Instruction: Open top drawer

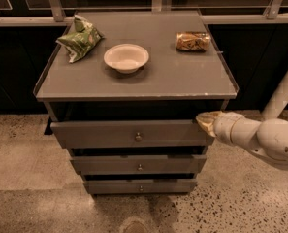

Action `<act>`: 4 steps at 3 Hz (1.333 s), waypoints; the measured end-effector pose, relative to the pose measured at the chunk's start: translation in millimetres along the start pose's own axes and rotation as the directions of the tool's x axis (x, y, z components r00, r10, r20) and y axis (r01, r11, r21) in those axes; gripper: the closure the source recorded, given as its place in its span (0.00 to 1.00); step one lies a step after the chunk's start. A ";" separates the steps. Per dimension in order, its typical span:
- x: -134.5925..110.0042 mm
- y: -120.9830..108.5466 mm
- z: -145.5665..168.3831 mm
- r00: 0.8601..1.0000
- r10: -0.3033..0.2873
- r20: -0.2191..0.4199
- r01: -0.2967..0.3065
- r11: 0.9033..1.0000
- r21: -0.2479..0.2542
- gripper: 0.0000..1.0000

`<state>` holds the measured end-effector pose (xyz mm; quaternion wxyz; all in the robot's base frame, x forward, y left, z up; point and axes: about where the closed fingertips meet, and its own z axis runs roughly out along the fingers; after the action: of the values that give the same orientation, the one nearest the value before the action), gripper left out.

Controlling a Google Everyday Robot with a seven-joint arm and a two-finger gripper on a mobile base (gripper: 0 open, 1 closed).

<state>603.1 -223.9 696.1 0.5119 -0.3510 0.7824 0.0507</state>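
The top drawer (100, 134) is the widest of three grey drawers under the grey tabletop, with a small round metal knob (138, 137) at its centre. Its front stands out past the two narrower drawers below, with a dark gap above it. My gripper (205, 121), tan-tipped on a white arm (260, 137), comes in from the right. Its tip is at the top drawer's upper right corner, well to the right of the knob. I cannot tell whether it touches the drawer front.
On the tabletop (182, 76) lie a green snack bag (79, 39) at the far left, a white bowl (126, 58) in the middle and a brown can (193, 41) at the far right. A white post (284, 91) stands to the right. The floor is speckled.
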 end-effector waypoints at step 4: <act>-1.5 -27.4 38.1 0.999 0.024 0.042 -0.025 0.999 0.039 1.00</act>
<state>649.0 -226.9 687.0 0.5341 -0.3300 0.7768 0.0486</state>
